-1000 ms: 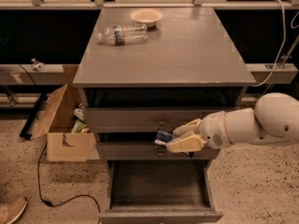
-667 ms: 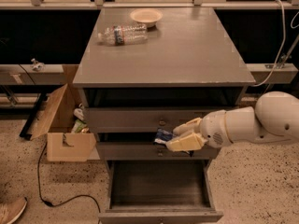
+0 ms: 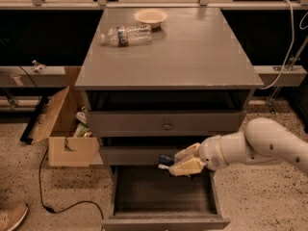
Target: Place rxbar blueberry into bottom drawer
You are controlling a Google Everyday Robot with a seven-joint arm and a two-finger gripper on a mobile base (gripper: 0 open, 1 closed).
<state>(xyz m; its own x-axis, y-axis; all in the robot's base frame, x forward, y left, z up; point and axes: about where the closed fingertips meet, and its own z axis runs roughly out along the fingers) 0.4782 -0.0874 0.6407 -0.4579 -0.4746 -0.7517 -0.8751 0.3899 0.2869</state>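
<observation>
Camera view: claw (image 3: 173, 162) grips rxbar blueberry (image 3: 166, 159) over bottom drawer (image 3: 163, 222).

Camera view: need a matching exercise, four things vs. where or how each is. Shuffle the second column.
1. rxbar blueberry
2. water bottle
3. bowl
4. bottom drawer

A. lying on its side on the cabinet top
B. pulled open
C. gripped in the hand, which hangs over the open drawer
D. upright near the back edge of the cabinet top

Pairs: 1-C, 2-A, 3-D, 4-B
</observation>
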